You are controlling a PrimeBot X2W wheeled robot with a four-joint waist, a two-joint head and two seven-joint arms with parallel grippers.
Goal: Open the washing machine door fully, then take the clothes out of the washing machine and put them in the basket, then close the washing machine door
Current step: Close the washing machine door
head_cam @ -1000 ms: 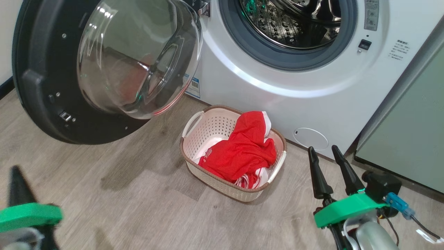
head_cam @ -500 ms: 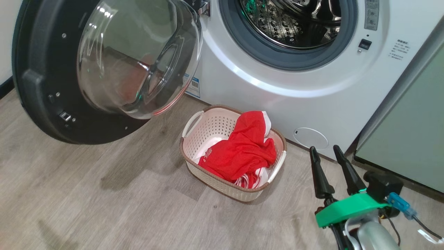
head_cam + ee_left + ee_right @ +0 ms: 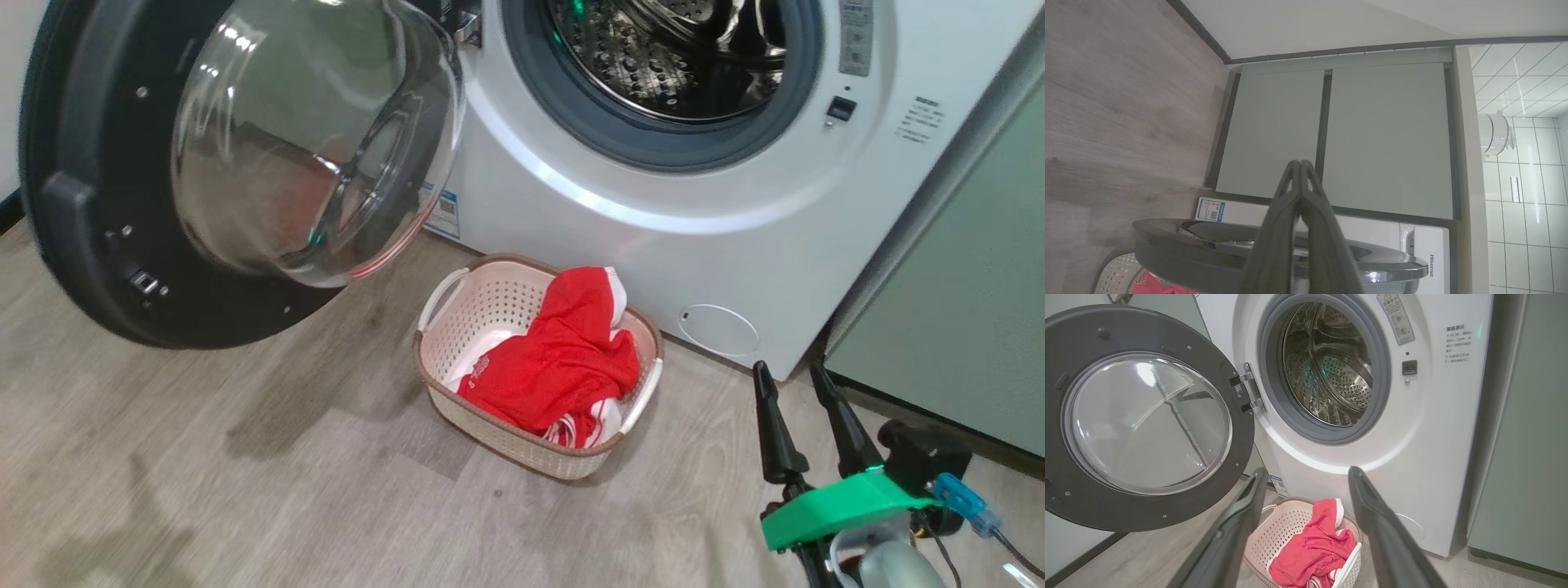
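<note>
Hovers low with the right gripper spread wide and empty over the floor just right of the basket, presses the left gripper fingers tight together on nothing, and faces the red clothes heaped in that basket before the washing machine, the washing machine door swung wide to the left.

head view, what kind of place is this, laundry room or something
Probably a home laundry nook: a white front-loading washing machine stands beside pale-green cabinets, a basket of red clothes sits on wood-look flooring, and there is a tiled wall nearby.
</note>
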